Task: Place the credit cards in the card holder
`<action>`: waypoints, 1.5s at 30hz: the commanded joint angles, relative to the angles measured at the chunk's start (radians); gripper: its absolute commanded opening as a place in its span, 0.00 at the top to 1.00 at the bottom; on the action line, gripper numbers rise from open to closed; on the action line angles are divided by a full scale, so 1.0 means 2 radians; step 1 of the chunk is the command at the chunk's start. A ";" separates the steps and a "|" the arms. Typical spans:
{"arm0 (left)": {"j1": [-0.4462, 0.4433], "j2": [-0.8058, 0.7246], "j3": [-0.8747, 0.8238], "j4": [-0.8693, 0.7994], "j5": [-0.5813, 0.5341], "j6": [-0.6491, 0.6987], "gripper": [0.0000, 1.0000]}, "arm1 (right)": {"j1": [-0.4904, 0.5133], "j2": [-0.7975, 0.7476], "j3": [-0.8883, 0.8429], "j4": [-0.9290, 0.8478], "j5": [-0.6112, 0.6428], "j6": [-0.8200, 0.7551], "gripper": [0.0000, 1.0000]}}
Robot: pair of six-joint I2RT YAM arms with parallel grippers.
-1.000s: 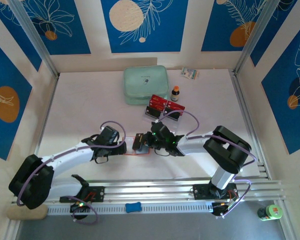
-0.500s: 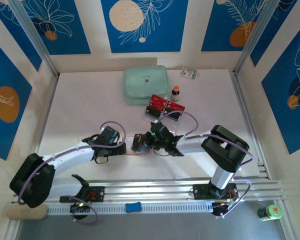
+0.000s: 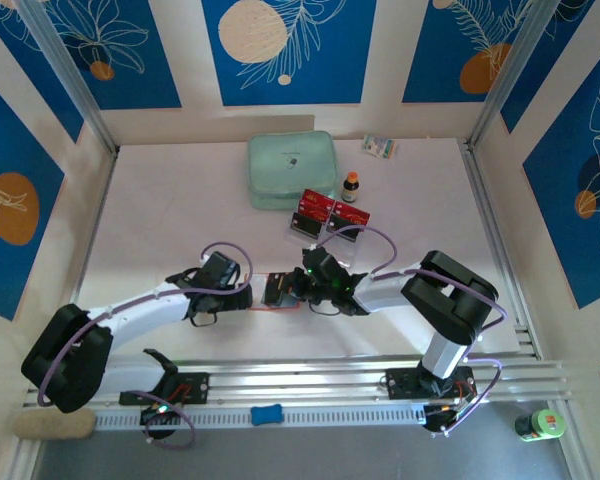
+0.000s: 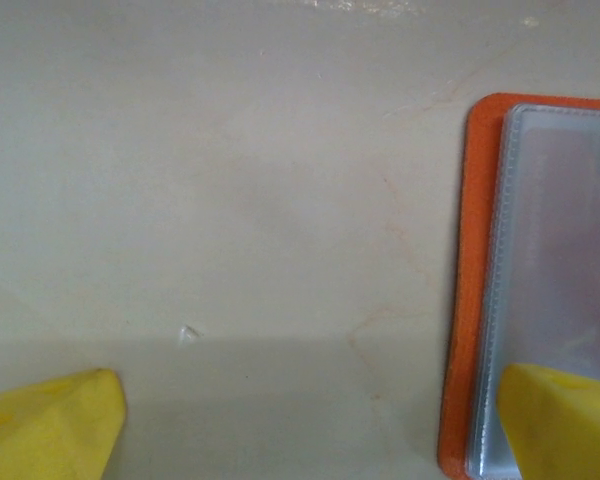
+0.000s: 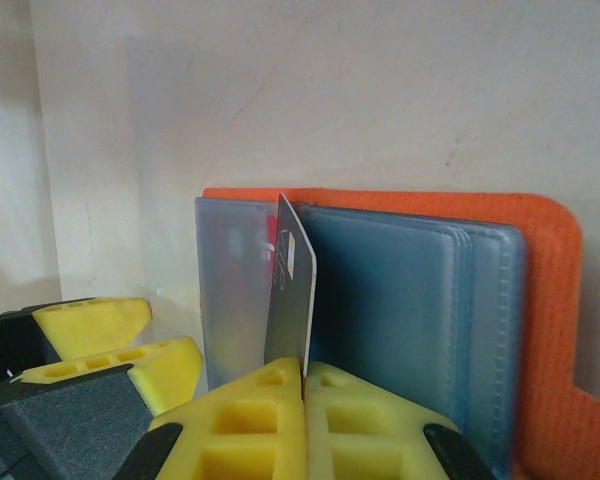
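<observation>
Pinching one card [image 5: 292,290] tight by its bottom edge, the right gripper [image 5: 303,375] holds it standing up between the grey pockets of the open orange card holder [image 5: 545,300]. The left gripper [image 4: 305,425] is spread wide beside the holder, with one yellow finger [image 4: 565,420] over a clear pocket. More red and black cards [image 3: 327,216] lie near the holder's far side, by the green pouch [image 3: 290,170].

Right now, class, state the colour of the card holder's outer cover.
The card holder cover is orange; the right wrist view shows it best.
</observation>
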 commanded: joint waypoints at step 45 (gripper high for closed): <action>0.007 0.010 0.021 -0.056 -0.041 -0.020 0.03 | -0.014 0.059 0.056 -0.083 -0.098 -0.004 1.00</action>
